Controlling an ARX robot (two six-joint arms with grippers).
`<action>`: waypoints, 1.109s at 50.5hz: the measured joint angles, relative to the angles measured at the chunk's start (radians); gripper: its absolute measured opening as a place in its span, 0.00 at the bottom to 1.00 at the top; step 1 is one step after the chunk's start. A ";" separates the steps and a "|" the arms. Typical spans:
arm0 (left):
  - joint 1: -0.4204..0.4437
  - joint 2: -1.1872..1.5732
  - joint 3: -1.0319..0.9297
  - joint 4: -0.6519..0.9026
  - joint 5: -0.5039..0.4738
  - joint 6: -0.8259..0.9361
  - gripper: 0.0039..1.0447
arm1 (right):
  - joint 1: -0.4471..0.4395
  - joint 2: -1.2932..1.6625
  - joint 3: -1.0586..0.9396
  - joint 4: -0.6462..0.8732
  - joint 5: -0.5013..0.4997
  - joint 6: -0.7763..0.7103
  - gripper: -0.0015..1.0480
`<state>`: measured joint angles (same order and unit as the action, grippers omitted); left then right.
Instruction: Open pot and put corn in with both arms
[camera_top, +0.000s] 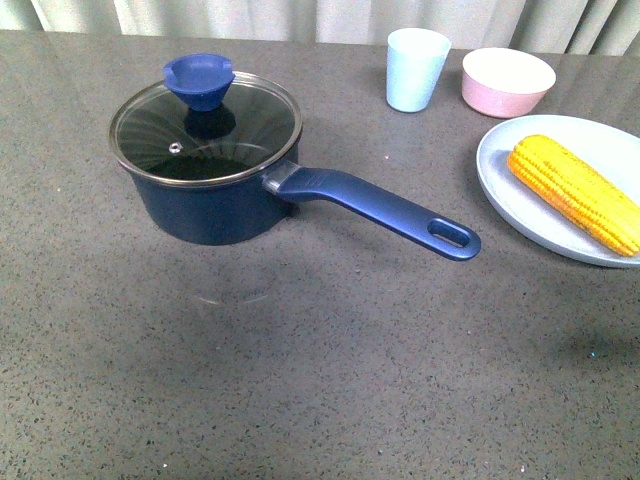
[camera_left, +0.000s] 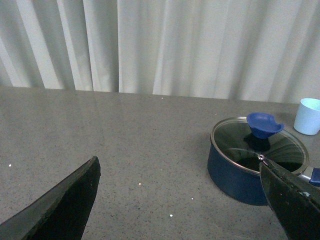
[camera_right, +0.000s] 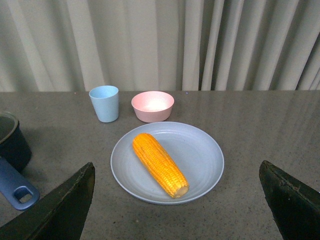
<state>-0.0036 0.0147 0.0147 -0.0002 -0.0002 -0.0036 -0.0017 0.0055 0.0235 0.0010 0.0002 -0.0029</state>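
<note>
A dark blue pot (camera_top: 205, 215) stands on the left of a grey speckled table (camera_top: 300, 380), closed by a glass lid (camera_top: 255, 125) with a blue knob (camera_top: 198, 80). Its long handle (camera_top: 380, 210) points right and slightly nearer. Far right of it stand a pale blue cup (camera_top: 415, 68) and a pink bowl (camera_top: 507, 82). At the right edge, a corn cob (camera_top: 575, 192) lies on a pale plate (camera_top: 520, 215).

Grey speckled worktop (camera_top: 320, 350) in front of a pale curtain (camera_left: 175, 45).
The worktop is dark grey stone-like material with fine light flecks and a faint sheen, and it runs back to a straight far edge. Behind that edge the off-white curtain hangs in long upright folds and fills the whole backdrop. The light is soft and even, leaving only weak, blurred shadows on the surface.
</note>
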 joint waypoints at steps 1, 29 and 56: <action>0.000 0.000 0.000 0.000 0.000 0.000 0.92 | 0.000 0.000 0.000 0.000 0.000 0.000 0.91; 0.000 0.000 0.000 0.000 0.000 0.000 0.92 | 0.000 0.000 0.000 0.000 0.000 0.000 0.91; -0.015 0.493 0.121 0.117 0.017 -0.220 0.92 | 0.000 0.000 0.000 0.000 0.000 0.000 0.91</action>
<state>-0.0189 0.5076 0.1356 0.1165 0.0166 -0.2241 -0.0017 0.0055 0.0235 0.0010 0.0002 -0.0029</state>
